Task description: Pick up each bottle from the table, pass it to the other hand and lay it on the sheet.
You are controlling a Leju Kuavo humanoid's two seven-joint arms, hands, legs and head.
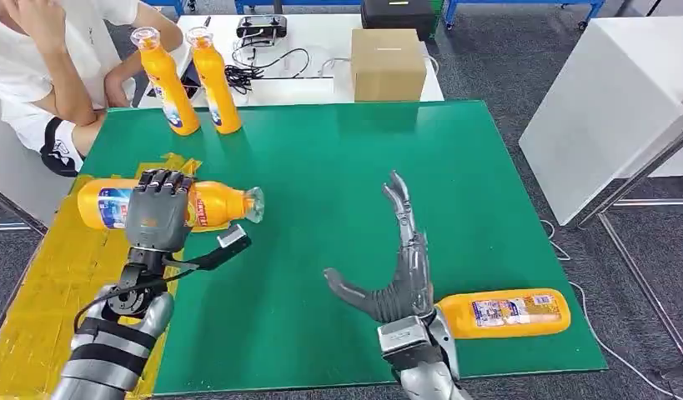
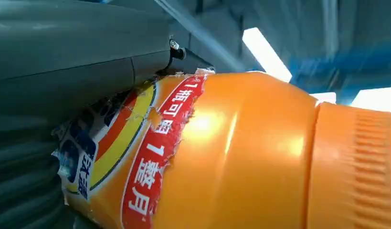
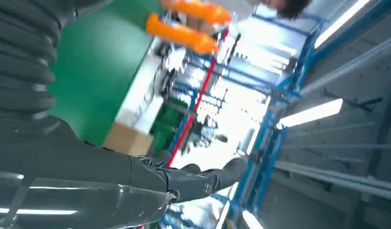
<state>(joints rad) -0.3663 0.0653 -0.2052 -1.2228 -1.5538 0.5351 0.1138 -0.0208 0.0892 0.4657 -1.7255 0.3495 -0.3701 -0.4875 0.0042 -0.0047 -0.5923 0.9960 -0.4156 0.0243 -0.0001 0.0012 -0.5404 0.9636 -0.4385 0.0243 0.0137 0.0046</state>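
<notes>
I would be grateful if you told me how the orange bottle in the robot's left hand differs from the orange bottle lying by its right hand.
The orange plastic bottle in the left hand is gripped by that left hand; the orange plastic bottle by the right hand lies free beside the open right hand. The held one reaches over the yellow sheet at the mat's left edge; the free one rests on the green mat near its front right corner. Both lie horizontal and carry labels.

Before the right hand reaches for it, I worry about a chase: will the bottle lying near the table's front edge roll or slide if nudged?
Probably it would roll: the bottle lies on its side on the smooth green table. Its glossy plastic may slip in the fingers. It likely stays stiff when squeezed.
</notes>
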